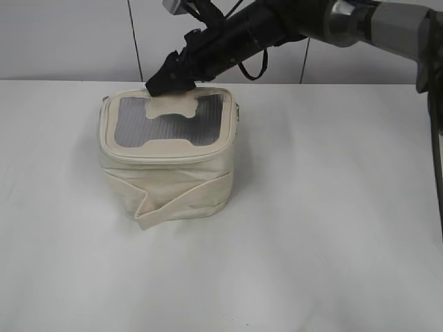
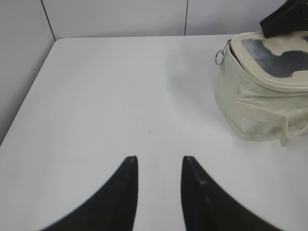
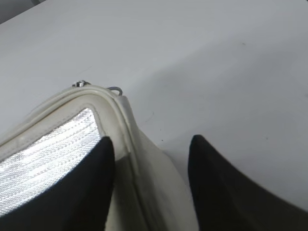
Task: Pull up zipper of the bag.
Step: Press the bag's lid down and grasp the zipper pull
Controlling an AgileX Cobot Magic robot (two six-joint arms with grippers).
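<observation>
Right claw (image 1: 168,81), parted, straddles the bag's (image 1: 169,183) far lid rim.

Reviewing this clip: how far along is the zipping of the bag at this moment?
Early. Done: the right gripper has reached the bag, jaws open astride the lid's far rim. In hand: nothing gripped yet. Left: take a ring pull and run the zipper. The left gripper waits open over the table.

Right arm (image 1: 291,21): black casing, grey metallic joint, looping black cable; end effector (image 1: 169,77) black, tapered fingers.
</observation>
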